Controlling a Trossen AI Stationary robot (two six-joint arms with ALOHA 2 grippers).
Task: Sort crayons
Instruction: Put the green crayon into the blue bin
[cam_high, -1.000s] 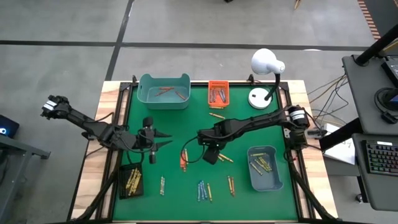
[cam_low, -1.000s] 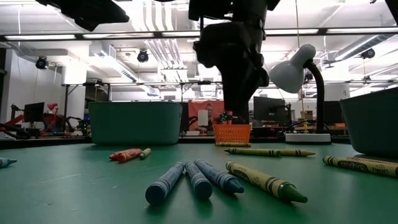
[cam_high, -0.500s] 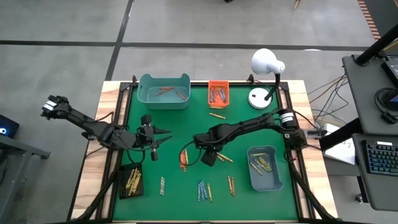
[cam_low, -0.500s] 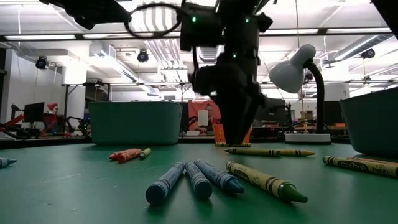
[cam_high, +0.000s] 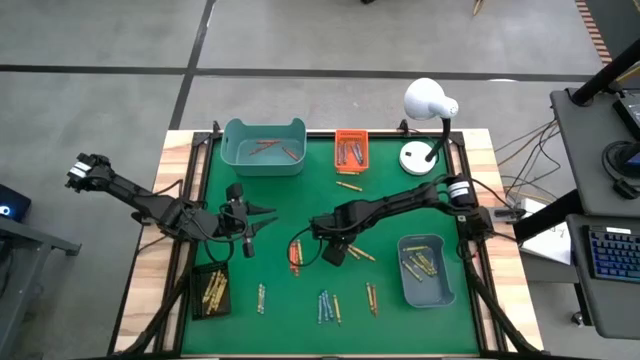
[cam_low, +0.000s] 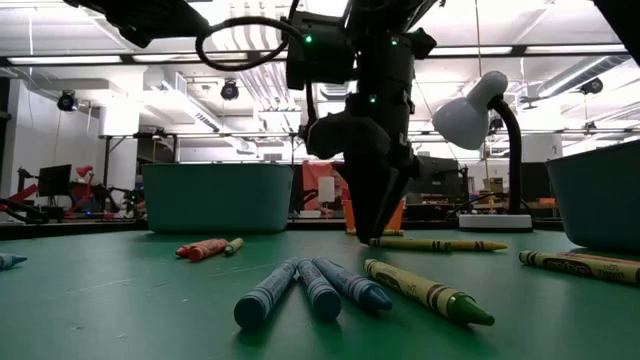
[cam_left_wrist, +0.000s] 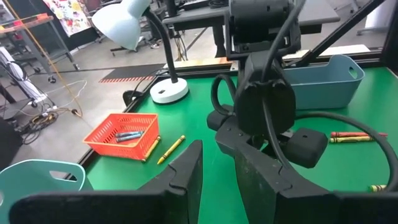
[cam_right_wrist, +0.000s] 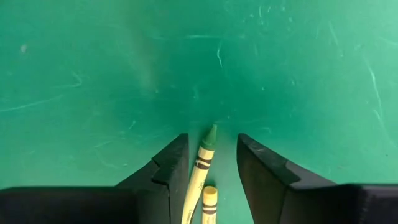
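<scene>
Green felt table (cam_high: 300, 200) is carrying scattered crayons, and the right gripper (cam_right_wrist: 208, 158) is reaching down near its centre, well nearer the target than the left gripper (cam_high: 250, 225), which is waiting partly parted toward the table's left side. Its jaws are standing open and straddling a green-tipped crayon (cam_right_wrist: 202, 158) lying flat, long axis running forward between the fingers (cam_right_wrist: 171, 165), a second crayon end (cam_right_wrist: 209, 199) just beside it.

Green crayon (cam_right_wrist: 200, 165) cut off between right pincer (cam_right_wrist: 211, 163) fingers.
</scene>
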